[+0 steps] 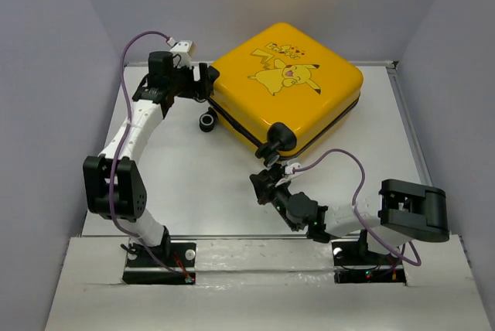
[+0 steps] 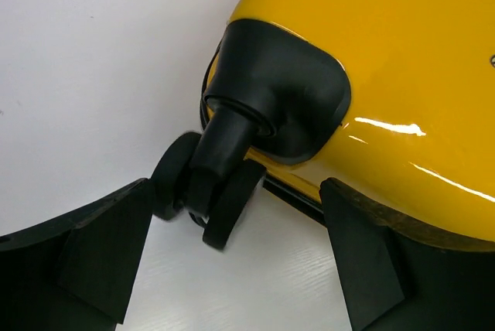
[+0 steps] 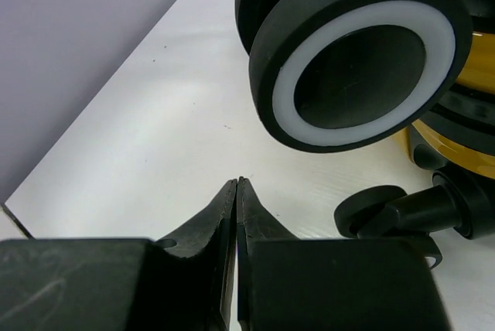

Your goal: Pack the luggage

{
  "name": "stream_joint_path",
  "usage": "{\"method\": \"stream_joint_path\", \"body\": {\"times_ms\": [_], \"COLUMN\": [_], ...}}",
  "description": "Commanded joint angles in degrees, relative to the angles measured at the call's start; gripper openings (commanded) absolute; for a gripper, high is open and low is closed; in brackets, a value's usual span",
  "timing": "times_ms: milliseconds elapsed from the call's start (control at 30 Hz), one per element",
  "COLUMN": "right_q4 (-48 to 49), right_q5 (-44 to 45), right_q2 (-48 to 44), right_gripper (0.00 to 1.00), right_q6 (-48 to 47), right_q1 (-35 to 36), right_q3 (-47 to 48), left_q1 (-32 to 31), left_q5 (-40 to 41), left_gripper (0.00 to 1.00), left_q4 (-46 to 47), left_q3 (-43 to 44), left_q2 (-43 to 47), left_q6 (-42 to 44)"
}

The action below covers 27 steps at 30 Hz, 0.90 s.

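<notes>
The yellow luggage point(image 1: 298, 91) with the Pikachu cartoon lies flat and closed at the back of the table. My left gripper point(image 1: 203, 83) is at its left corner, open. In the left wrist view its wide-apart fingers point(image 2: 100, 254) flank a black caster wheel point(image 2: 209, 192) under the yellow shell point(image 2: 387, 52), and nothing is held between them. My right gripper point(image 1: 261, 178) sits just in front of the near corner wheel point(image 1: 272, 149). It is shut and empty point(image 3: 237, 182), low over the table below the big wheel point(image 3: 356, 60).
The white table point(image 1: 193, 184) is walled by grey panels at the left, back and right. A second black caster point(image 3: 367, 211) is fixed to the suitcase right of my right fingertips. Another caster point(image 1: 207, 122) sticks out at the suitcase's left side.
</notes>
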State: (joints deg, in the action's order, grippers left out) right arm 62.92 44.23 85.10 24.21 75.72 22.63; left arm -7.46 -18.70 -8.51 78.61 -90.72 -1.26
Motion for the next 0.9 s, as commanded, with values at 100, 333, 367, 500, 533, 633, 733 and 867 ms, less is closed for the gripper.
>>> {"method": "stream_joint_path", "body": {"times_ms": [100,333,367,500,533,633,733,867], "right_q4": [0.9,-2.17,-2.79,-12.17,-15.07,-34.82,-56.69,-68.32], "right_q5": [-0.37,-1.07,-1.25,-3.0,-4.22,-4.59,-3.36,-6.34], "right_q2": [-2.13,-3.36,-4.23,-7.91,-8.8,-11.27,-13.9,-22.48], "right_gripper": [0.07,0.07,0.07,0.07,0.07,0.4,0.75,0.88], "right_q6": [0.84,1.89,1.98,1.98,2.07,5.75,12.77,17.18], "right_q1": [0.21,0.21,0.21,0.21,0.21,-0.4,-1.1,-5.49], "right_q3": [-0.48,-0.66,-0.66,1.27,2.14,8.81,14.71,14.64], "left_q1": [-1.15,-2.11,-2.2,-2.29,-2.29,-2.38,-2.9,-3.52], "left_q5": [0.51,-0.46,-0.64,-1.69,-1.78,-2.04,-1.87,-2.13], "left_gripper": [0.93,0.63,0.54,0.06,0.06,0.06,0.06,0.06], "left_q4": [-1.15,-1.51,-1.51,-0.98,-0.8,-0.1,1.3,4.72], "left_q3": [5.5,9.28,9.72,9.55,9.46,9.28,7.79,1.57], "left_q2": [-8.15,-11.32,-11.67,-11.68,-11.59,-10.8,-8.52,-1.94], "left_q6": [4.24,4.42,4.33,3.63,3.37,2.32,1.61,-3.03]}}
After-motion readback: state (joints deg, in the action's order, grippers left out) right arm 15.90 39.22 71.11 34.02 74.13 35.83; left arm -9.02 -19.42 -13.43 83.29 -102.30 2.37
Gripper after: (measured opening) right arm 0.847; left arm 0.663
